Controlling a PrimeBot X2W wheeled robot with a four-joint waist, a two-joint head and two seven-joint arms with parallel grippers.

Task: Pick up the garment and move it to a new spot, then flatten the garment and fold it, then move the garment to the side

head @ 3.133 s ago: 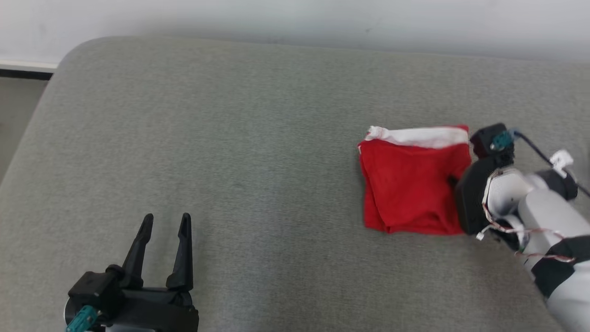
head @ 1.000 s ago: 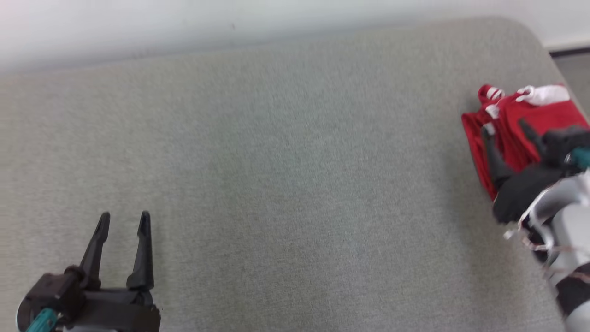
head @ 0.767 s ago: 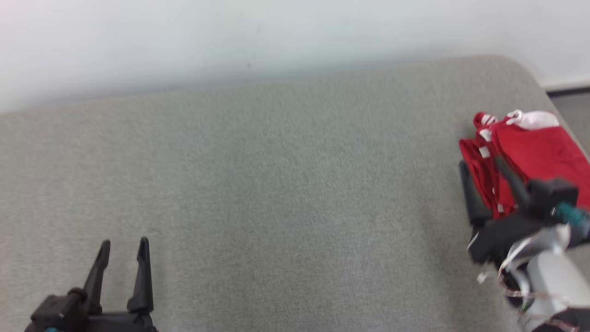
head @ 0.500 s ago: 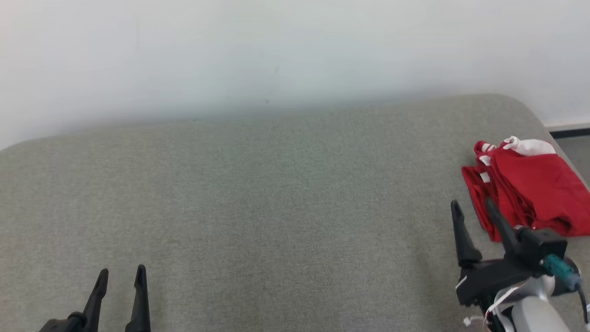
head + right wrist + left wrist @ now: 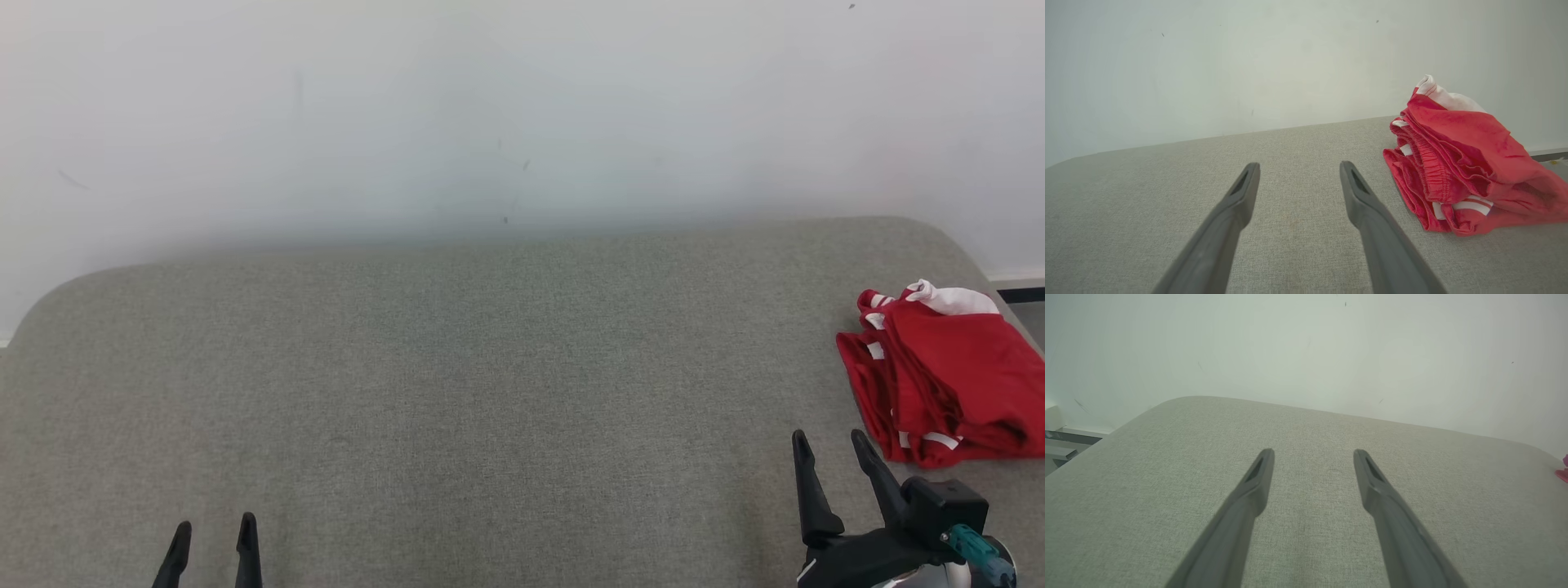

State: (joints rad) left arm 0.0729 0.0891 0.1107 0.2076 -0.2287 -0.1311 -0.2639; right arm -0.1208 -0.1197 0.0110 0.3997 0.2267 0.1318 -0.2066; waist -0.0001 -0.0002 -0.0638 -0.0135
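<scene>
Since garment (image 5: pixel 955 384) lies folded at right edge of cushion (image 5: pixel 490 384), task appears complete; left gripper (image 5: pixel 215 524), right gripper (image 5: pixel 828 437) both spread wide, empty.

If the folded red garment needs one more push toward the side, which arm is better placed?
Right. The right gripper, jaws open, sits close to the red garment at the right end of the grey cushion; the left gripper is far across it.
</scene>
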